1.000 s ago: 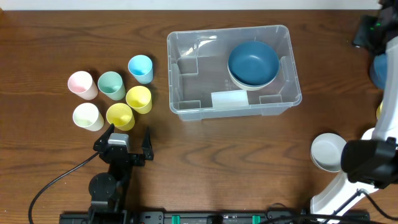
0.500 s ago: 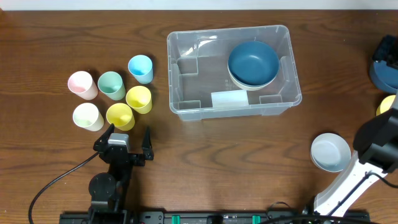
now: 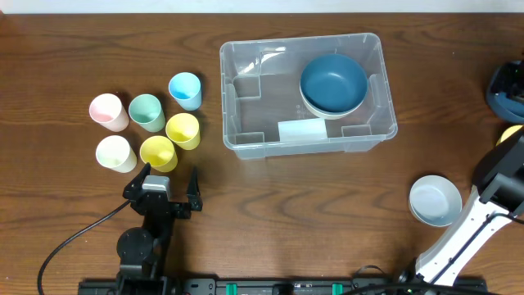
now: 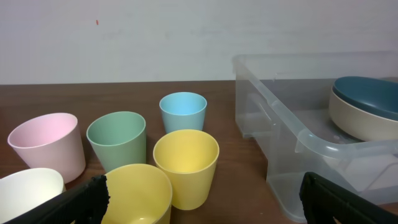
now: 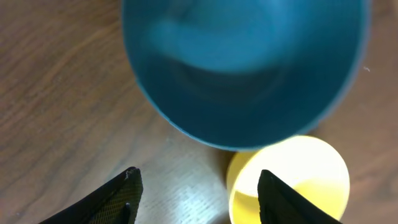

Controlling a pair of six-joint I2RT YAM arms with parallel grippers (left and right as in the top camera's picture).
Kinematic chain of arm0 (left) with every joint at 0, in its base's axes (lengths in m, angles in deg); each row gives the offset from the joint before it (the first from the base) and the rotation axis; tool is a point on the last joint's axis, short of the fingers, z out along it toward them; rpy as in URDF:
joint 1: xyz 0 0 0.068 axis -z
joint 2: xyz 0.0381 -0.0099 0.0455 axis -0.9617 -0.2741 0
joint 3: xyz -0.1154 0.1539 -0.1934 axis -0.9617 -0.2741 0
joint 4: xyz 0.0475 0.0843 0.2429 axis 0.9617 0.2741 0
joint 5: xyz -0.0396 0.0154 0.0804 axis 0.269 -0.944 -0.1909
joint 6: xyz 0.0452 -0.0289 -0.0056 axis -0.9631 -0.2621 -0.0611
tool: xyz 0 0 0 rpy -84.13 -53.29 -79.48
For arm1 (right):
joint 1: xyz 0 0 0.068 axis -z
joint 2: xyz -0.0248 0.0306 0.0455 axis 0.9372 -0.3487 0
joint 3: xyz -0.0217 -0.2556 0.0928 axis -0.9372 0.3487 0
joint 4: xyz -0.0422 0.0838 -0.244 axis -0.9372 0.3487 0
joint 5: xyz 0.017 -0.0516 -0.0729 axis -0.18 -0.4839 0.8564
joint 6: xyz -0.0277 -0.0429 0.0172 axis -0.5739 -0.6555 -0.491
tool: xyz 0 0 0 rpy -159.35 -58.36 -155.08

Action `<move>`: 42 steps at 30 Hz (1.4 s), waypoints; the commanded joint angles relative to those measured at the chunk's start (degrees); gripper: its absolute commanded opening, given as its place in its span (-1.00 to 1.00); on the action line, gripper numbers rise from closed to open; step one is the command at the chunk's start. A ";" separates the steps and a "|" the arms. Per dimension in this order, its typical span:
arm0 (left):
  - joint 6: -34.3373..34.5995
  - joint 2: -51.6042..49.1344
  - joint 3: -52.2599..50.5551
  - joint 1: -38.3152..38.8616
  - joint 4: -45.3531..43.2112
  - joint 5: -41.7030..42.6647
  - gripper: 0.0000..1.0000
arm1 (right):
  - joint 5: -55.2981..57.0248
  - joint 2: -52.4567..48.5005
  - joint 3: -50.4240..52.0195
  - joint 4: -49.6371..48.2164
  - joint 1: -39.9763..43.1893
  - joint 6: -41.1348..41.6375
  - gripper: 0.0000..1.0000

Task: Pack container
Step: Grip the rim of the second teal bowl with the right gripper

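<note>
Gripper (image 5: 199, 194), right, spread near blue bowl (image 5: 242, 68)

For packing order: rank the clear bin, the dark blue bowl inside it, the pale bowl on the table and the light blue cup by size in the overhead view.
1. clear bin
2. dark blue bowl, sits raised, so margin unsure
3. pale bowl
4. light blue cup

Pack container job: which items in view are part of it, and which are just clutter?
Part of the job, likely:
container
stacked bowls already inside it
pale bowl, dark blue bowl and yellow cup on the right
six cups clustered on the left

Just lying about:
black cable
rail along the front edge
</note>
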 commanded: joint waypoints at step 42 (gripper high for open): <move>-0.74 0.35 -1.09 -0.35 1.86 0.68 0.96 | -4.35 -9.66 0.13 -2.91 -4.35 -7.28 -0.79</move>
